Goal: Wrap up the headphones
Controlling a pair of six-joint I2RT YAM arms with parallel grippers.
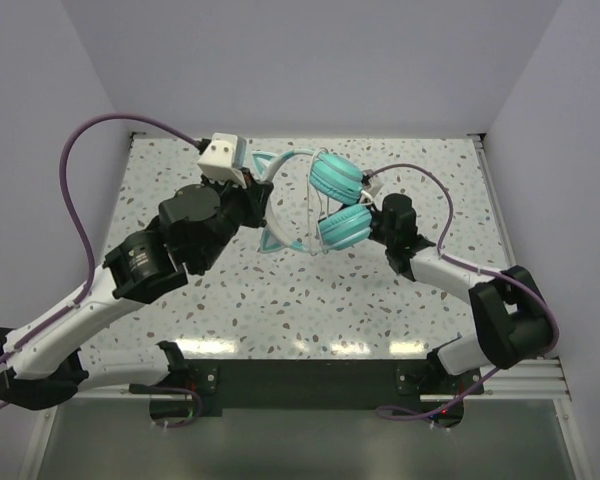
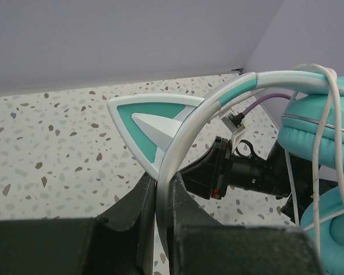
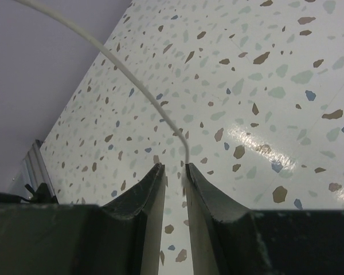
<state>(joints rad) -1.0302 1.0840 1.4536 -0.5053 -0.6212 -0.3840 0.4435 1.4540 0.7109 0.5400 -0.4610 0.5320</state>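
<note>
The turquoise headphones [image 1: 336, 178] are held above the table's back middle, one earcup above the other [image 1: 345, 226]. My left gripper [image 1: 263, 200] is shut on the white headband [image 2: 189, 134], beside a teal cat-ear piece [image 2: 149, 123]; in the left wrist view the left gripper [image 2: 160, 179] pinches the band tightly. The whitish cord [image 2: 327, 114] hangs over the earcups [image 2: 315, 126]. My right gripper [image 1: 372, 222] sits well below the earcups. In the right wrist view the right gripper [image 3: 172, 167] stands narrowly open, with the cord [image 3: 132, 77] running down into the gap against the right finger.
The speckled table [image 1: 310, 300] is walled by lilac panels at back and sides. Purple arm cables [image 1: 75, 180] loop on the left and over the right arm [image 1: 435, 190]. The right arm's wrist [image 2: 241, 169] is to the right of the earcups.
</note>
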